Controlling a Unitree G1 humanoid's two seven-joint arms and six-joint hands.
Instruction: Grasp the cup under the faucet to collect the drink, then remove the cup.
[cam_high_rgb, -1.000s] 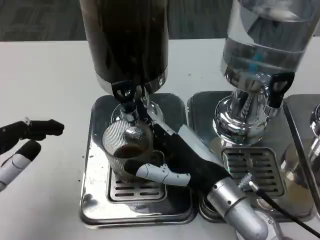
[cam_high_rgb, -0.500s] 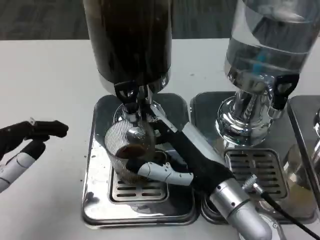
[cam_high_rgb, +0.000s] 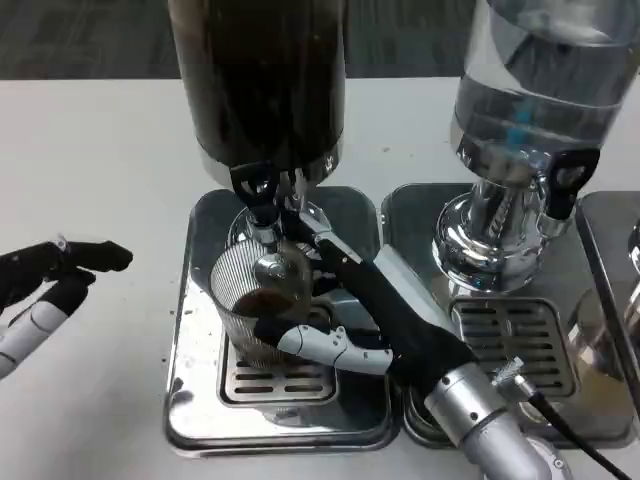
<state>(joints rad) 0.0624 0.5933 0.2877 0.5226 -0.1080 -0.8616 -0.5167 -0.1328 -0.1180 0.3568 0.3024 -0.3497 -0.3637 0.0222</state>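
The cup (cam_high_rgb: 262, 305) is clear with ribbed sides and has a little brown drink in the bottom. It sits on the metal grate (cam_high_rgb: 278, 380) right under the faucet (cam_high_rgb: 262, 222) of the dark drink tank (cam_high_rgb: 262, 85). The faucet's tip is just above the cup's mouth.

The right hand (cam_high_rgb: 372, 322) holds the cup. Its fingers curl around the cup's right and front sides, and one white finger (cam_high_rgb: 322, 347) lies across the front, low down. The silver forearm goes off toward the bottom right corner.

The cup stands on a shiny tray (cam_high_rgb: 190, 400) with a raised rim all around. There is bare tray to the left of the cup and in front of it. Behind the cup is the tank's base, so that side is blocked.

To the right of the cup there is a second tank (cam_high_rgb: 535, 80) with clear water in it, on its own tray (cam_high_rgb: 560, 400) with its own grate. The edge of a third tray shows at the far right.

Well to the left of the cup, the left hand (cam_high_rgb: 45, 290) hovers over the white table (cam_high_rgb: 100, 160). It holds nothing and its fingers are loosely apart. There is only a narrow strip of open table between that hand and the cup's tray.

I count one cup, two tanks and two hands.
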